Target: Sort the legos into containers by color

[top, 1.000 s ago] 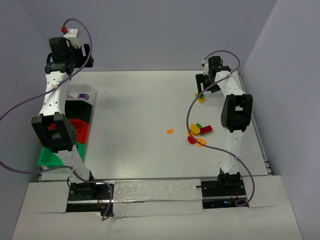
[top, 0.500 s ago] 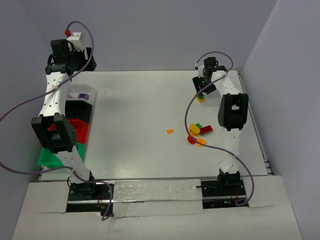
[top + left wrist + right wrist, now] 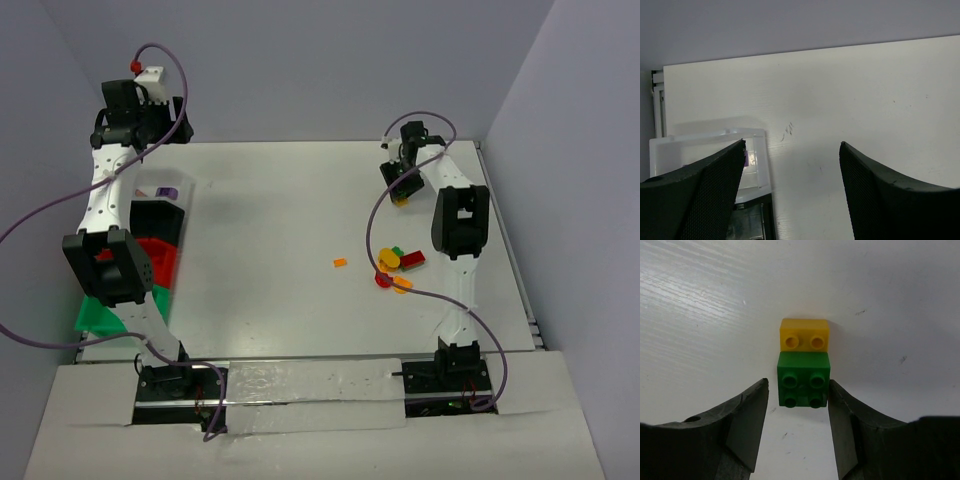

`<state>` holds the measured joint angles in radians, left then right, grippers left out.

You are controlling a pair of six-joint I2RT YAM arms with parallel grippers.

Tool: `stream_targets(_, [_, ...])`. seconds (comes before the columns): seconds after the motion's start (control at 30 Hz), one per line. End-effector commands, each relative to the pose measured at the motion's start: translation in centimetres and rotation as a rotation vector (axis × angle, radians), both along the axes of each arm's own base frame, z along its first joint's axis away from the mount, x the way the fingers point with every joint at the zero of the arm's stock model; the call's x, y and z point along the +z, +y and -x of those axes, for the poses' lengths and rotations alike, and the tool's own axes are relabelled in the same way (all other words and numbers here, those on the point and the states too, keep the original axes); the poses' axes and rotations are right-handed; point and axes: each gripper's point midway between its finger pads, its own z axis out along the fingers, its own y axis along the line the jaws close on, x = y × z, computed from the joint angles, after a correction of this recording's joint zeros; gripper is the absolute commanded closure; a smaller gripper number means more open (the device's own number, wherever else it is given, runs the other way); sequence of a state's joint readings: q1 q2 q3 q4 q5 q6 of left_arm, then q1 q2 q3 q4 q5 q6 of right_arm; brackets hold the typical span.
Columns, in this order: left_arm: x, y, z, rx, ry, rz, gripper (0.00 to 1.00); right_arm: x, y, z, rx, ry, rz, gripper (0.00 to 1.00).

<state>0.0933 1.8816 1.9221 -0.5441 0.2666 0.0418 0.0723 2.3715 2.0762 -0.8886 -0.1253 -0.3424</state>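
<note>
In the right wrist view a green lego [image 3: 804,379] lies studs-up on top of a yellow lego [image 3: 804,335] on the white table. My right gripper [image 3: 798,381] straddles the green one; its right finger touches the brick, and a narrow gap shows at the left finger [image 3: 752,410], so it is still open. From above, this gripper [image 3: 400,186] is at the far right over the yellow piece [image 3: 401,199]. My left gripper [image 3: 792,143] hangs open and empty, high above the clear container [image 3: 705,140], which holds a purple piece [image 3: 746,159].
A cluster of red, yellow, green and orange legos [image 3: 395,266] lies mid-right, with one orange piece [image 3: 340,263] apart to its left. Along the left edge stand the clear [image 3: 160,190], black [image 3: 155,215], red [image 3: 160,262] and green [image 3: 100,315] containers.
My right gripper has shifted a little left and its jaws have narrowed around the green lego. The left arm has barely moved.
</note>
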Motion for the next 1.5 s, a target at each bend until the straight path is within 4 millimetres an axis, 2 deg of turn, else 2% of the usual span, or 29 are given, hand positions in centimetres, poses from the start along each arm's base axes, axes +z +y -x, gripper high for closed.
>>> stream_targets(0.0, [0.6, -0.5, -0.1, -0.026, -0.013, 0.008, 0.19, 0.7, 0.2, -1.1, 0.011, -0.028, -0.006, 0.44])
stream_targets(0.17, [0.2, -0.7, 0.2, -0.029, -0.002, 0.013, 0.2, 1.2, 0.4, -1.4, 0.001, -0.043, -0.019, 0.49])
stream_targets(0.3, [-0.1, -0.8, 0.3, -0.035, 0.007, 0.018, 0.2, 1.7, 0.5, -1.7, -0.019, -0.052, -0.026, 0.41])
stream_targets(0.4, [-0.3, -0.9, 0.3, -0.037, 0.011, 0.026, 0.2, 2.4, 0.7, -2.1, -0.025, -0.069, -0.035, 0.39])
stream_targets(0.9, [-0.3, -1.0, 0.2, -0.04, 0.016, 0.034, 0.21, 1.2, 0.6, -1.8, -0.031, -0.04, -0.032, 0.44])
stream_targets(1.07, [-0.5, -1.3, 0.3, -0.048, 0.019, 0.046, 0.21, 1.6, 0.9, -1.7, -0.023, -0.045, -0.052, 0.55])
stream_targets(1.13, [-0.7, -1.6, 0.6, -0.057, 0.025, 0.06, 0.21, 1.8, 1.3, -1.5, -0.018, -0.038, -0.064, 0.66])
stream_targets(1.27, [-1.2, -1.9, 0.9, -0.071, 0.033, 0.079, 0.19, 1.4, 1.5, -0.8, -0.015, -0.008, -0.072, 0.73])
stream_targets(1.33, [-1.3, -2.2, 1.0, -0.08, 0.036, 0.084, 0.17, 1.0, 1.4, -0.3, -0.015, 0.012, -0.068, 0.85])
stream_targets(1.37, [-1.3, -2.3, 1.0, -0.086, 0.038, 0.087, 0.17, 1.2, 1.4, -0.3, -0.017, 0.013, -0.067, 0.95])
stream_targets(1.4, [-1.3, -2.4, 1.1, -0.093, 0.041, 0.092, 0.16, 1.3, 1.4, -0.2, -0.018, 0.016, -0.071, 1.0])
stream_targets(1.47, [-1.4, -3.4, 1.6, -0.151, 0.054, 0.118, 0.13, 2.9, 2.4, -0.3, -0.004, 0.002, -0.122, 1.0])
